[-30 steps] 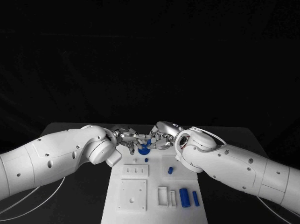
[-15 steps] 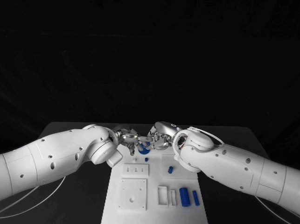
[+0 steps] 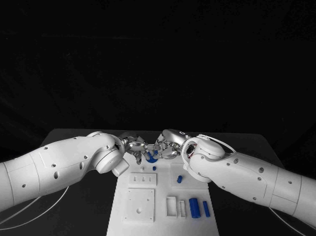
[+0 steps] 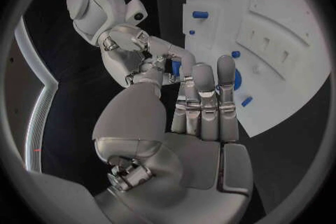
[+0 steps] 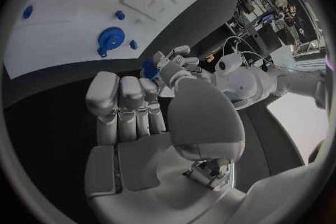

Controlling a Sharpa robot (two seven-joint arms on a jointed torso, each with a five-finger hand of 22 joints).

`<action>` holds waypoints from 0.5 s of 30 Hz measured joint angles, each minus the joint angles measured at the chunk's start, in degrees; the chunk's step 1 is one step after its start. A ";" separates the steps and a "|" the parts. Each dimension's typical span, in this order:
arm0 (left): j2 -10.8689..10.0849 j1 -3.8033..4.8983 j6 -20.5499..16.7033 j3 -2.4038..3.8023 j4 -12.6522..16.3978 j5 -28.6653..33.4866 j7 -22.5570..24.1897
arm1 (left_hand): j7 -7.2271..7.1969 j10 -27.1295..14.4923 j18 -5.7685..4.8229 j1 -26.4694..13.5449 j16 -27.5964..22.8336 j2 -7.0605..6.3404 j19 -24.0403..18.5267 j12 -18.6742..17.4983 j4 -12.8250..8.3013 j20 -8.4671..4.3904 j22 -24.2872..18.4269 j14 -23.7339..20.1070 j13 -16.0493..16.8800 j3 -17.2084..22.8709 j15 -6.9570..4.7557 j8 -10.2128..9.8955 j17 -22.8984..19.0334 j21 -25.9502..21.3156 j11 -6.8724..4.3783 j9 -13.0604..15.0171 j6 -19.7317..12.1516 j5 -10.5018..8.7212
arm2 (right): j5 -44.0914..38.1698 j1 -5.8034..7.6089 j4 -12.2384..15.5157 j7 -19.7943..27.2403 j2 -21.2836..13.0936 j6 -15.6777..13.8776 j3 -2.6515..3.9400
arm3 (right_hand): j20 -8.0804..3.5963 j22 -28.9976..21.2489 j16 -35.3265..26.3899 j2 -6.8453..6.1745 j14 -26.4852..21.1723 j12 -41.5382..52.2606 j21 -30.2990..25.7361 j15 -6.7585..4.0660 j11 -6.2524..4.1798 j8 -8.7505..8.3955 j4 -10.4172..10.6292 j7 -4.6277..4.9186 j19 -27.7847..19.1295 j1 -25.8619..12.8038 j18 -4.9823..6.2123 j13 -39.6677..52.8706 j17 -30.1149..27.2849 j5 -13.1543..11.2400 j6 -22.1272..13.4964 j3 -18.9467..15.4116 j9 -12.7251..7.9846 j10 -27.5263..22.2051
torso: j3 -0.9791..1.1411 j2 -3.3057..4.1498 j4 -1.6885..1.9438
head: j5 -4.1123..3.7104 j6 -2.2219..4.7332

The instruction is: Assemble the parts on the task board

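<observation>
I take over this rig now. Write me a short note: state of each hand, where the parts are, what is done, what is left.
Left hand and right hand meet above the far end of the task board, the right one pinching a small blue part.
A blue gear sits on the board below them. A blue cylinder and blue peg lie loose nearer the robot.
Left: place the held part, then the loose ones.

No legible text or markings anywhere.
</observation>
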 measured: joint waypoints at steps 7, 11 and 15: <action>0.37 -0.06 0.00 -0.23 -0.40 0.01 -0.17 | 0.00 0.00 0.00 0.00 -0.01 0.00 0.00 0.00 -0.16 0.00 0.41 0.00 0.00 -0.11 0.00 0.00 -0.14 -0.38 0.00 -0.20 0.00 0.00 | -0.04 0.00 0.06 -0.24 -0.03 0.16 -0.02 | 0.00 -0.01 0.00 0.00 0.00 0.00 0.00 0.00 0.00 0.00 0.00 0.02 0.00 0.00 0.00 0.00 0.00 0.00 -0.03 0.00 -0.08 0.00 | 0.01 0.02 -0.05 | 0.05 -0.06; 0.48 -0.07 0.07 -0.37 -0.65 0.01 -0.25 | 0.00 0.00 0.00 0.00 0.19 0.00 0.00 0.00 -0.29 0.00 0.49 0.00 -0.01 0.02 0.00 0.00 -0.16 -0.38 0.00 -0.22 0.00 0.00 | -0.05 0.00 0.19 -0.30 -0.02 0.19 -0.03 | 0.00 -0.01 0.00 0.00 0.00 0.00 0.00 0.00 0.00 0.00 -0.12 0.04 0.00 0.00 0.00 0.00 0.03 -0.01 -0.05 0.10 -0.15 0.00 | 0.01 0.02 -0.03 | -0.01 -0.07; 0.59 -0.07 0.28 -0.51 -0.82 0.01 -0.31 | 0.00 0.00 0.00 0.30 0.19 0.30 0.00 -0.21 -0.45 0.00 0.71 0.00 -0.01 -0.14 0.00 0.00 -0.23 -0.60 0.00 -0.27 0.00 0.00 | -0.07 0.00 0.31 -0.36 -0.06 0.19 -0.03 | 0.00 -0.01 0.00 0.00 0.00 0.00 0.00 0.00 0.00 -0.01 -0.17 0.06 0.00 0.00 0.01 0.00 0.05 -0.01 -0.08 0.15 -0.15 0.00 | -0.02 0.02 0.03 | -0.08 -0.14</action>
